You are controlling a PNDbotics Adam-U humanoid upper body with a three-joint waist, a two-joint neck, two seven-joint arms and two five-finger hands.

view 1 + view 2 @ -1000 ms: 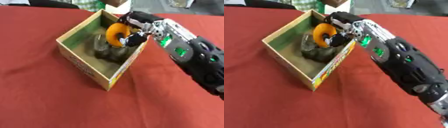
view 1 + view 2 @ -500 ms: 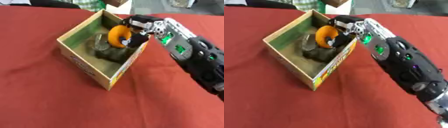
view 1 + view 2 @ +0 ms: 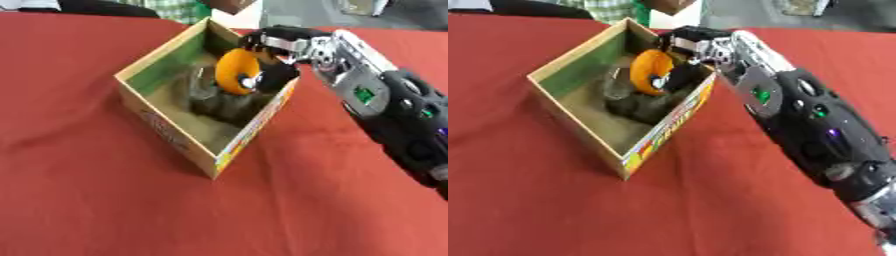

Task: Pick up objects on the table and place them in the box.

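The right hand [image 3: 278, 47] had its fingers [image 3: 262, 80] opening around a round orange object inside the box [image 3: 166, 130], just above some dark items [image 3: 223, 104] on its floor. Released, the object looked likely to roll; the wrist hung close over the near wall, so a careless withdrawal could drag the box across the red counter [image 3: 87, 200]

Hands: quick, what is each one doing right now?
Right hand: opening around a round orange object, over the box.
Left hand: not in view.
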